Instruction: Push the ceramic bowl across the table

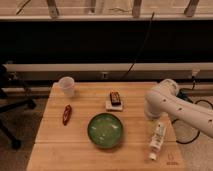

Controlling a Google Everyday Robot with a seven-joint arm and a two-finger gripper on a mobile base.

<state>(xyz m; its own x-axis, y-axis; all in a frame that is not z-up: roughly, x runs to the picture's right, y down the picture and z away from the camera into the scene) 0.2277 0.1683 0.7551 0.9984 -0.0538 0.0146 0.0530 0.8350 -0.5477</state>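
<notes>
Pale wooden planks make up the table [55,150], and a small dark logo [172,162] sits at its near right corner. Just beyond the logo, a white bottle [157,140] lies on its side, cap toward the near edge. Left of it, well apart and a little right of the table's middle, the ceramic bowl [105,130] stands upright: round, glossy green, with pale marks inside. Nothing touches it.

Farther back on the left lies a small red thing [66,114], long and narrow. On the right, the robot's white arm [167,102] bends over the table's right edge, its rounded end hanging above the planks beyond the bottle. The gripper is hidden behind that end of the arm; its jaws stand spread wide, and it has hold of nothing, as every item rests on the wood.

Beyond the bowl, a dark bar [115,97] rests on a small white square [114,105]. At the far left corner stands a translucent plastic cup [67,86]. Behind the table a pale rail [75,67] runs along a dark wall, with a black cable [140,47] hanging down to it. Black chair legs [12,127] show at the left.
</notes>
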